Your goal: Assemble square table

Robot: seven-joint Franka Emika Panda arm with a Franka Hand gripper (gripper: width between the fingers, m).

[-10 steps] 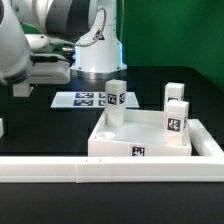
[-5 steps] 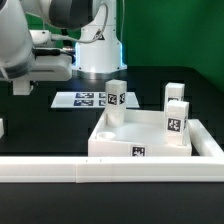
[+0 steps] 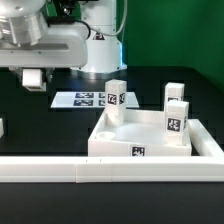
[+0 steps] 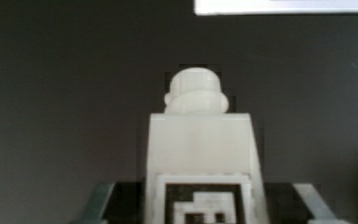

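Note:
The white square tabletop (image 3: pixel 140 141) lies rim up at the exterior view's right, with a tag on its front side. Three white tagged legs stand at it: one at the back left corner (image 3: pixel 116 97), one at the right (image 3: pixel 176 119), one behind that (image 3: pixel 175 94). My gripper (image 3: pixel 35 79) hangs above the table at the exterior view's upper left, shut on another leg (image 3: pixel 36 76). The wrist view shows this leg (image 4: pixel 201 125) between the gripper's (image 4: pixel 208 205) dark fingers (image 4: pixel 115 200), tag facing the camera, rounded peg end pointing away.
The marker board (image 3: pixel 83 99) lies behind the tabletop, below my arm. A long white L-shaped border wall (image 3: pixel 90 171) runs along the front and up the right side. A small white piece (image 3: pixel 2 127) shows at the left edge. A white edge (image 4: pixel 282 6) shows in the wrist view.
My arm has swung toward the exterior view's right and risen a little, carrying the leg with it. The tabletop and the standing legs have not moved.

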